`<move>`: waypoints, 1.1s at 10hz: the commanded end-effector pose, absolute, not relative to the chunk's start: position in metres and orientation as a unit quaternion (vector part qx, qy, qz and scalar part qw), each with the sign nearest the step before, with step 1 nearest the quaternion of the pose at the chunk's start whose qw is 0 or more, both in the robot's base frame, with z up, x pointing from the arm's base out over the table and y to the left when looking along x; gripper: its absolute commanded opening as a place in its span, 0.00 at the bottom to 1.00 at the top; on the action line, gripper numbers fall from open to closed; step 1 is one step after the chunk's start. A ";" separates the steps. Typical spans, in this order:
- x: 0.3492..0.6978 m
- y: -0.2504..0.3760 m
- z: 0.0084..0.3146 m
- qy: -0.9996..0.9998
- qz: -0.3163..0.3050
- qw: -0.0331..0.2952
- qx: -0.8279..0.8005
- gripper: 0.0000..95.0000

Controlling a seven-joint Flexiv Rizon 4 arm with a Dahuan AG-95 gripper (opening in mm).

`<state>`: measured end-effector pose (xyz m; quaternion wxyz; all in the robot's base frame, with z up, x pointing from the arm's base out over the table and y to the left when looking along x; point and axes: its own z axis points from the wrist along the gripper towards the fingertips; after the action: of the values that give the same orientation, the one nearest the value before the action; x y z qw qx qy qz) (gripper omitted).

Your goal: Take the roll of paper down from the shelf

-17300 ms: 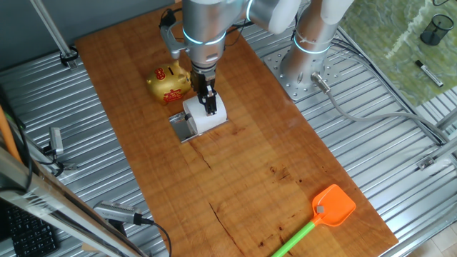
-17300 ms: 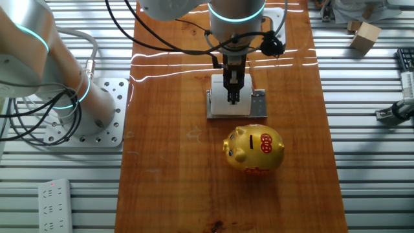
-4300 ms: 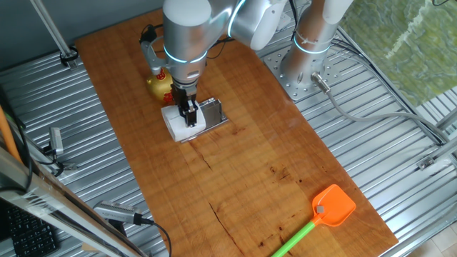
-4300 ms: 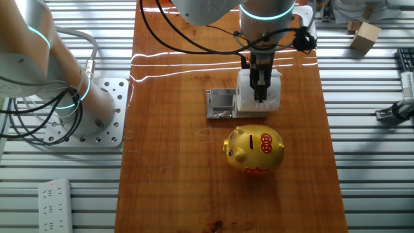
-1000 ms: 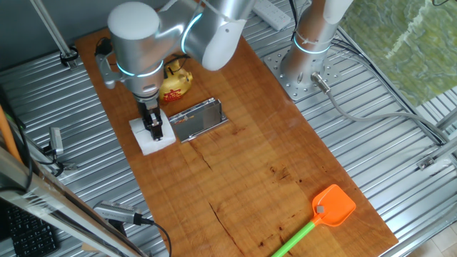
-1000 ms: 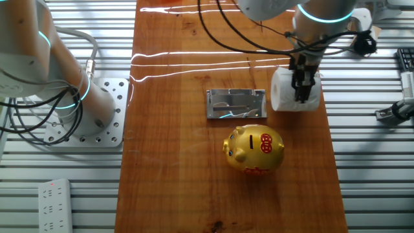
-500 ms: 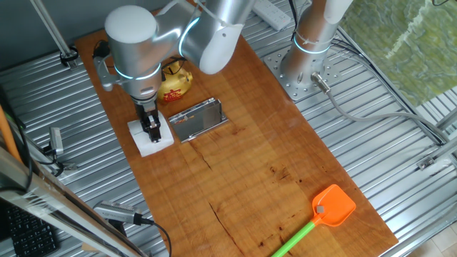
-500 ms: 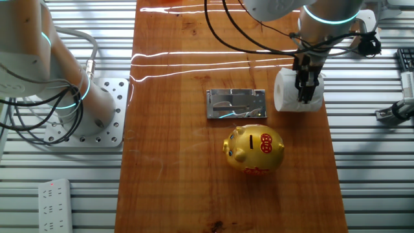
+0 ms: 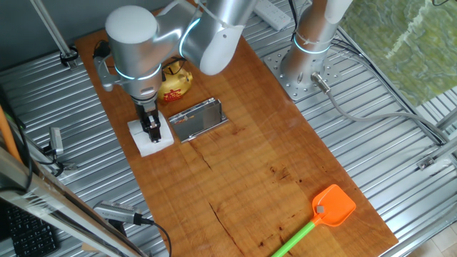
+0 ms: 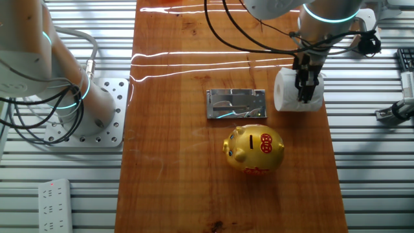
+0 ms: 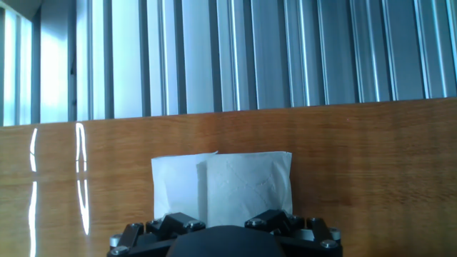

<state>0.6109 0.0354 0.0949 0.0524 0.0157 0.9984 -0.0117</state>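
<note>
The white roll of paper (image 9: 151, 138) rests on the wooden table (image 9: 243, 164) near its left edge, off the shelf and left of it. In the other fixed view the roll (image 10: 288, 97) lies right of the shelf, close to the table edge. The silver metal shelf (image 9: 200, 119) (image 10: 236, 103) stands bare. My gripper (image 9: 152, 128) (image 10: 303, 92) points straight down at the top of the roll with its fingers partly open. In the hand view the roll (image 11: 228, 182) lies just ahead of the hand, and the fingertips are hidden.
A gold and red piggy bank (image 9: 173, 82) (image 10: 254, 149) stands behind the shelf. An orange toy shovel (image 9: 332, 207) lies at the table's near right corner. The arm's base (image 9: 307, 68) is on the ribbed metal bench beside the table.
Over the last second my gripper and the roll shifted slightly further from the shelf toward the table edge. In the last half second nothing visibly moved.
</note>
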 end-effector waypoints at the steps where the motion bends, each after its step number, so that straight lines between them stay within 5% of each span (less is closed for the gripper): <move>1: 0.612 0.037 0.092 0.998 -0.012 0.053 0.016 0.00; 11: 0.615 0.039 0.076 0.998 -0.017 0.059 0.017 0.00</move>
<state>0.6154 0.0391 0.0769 0.0597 0.0168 0.9979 -0.0184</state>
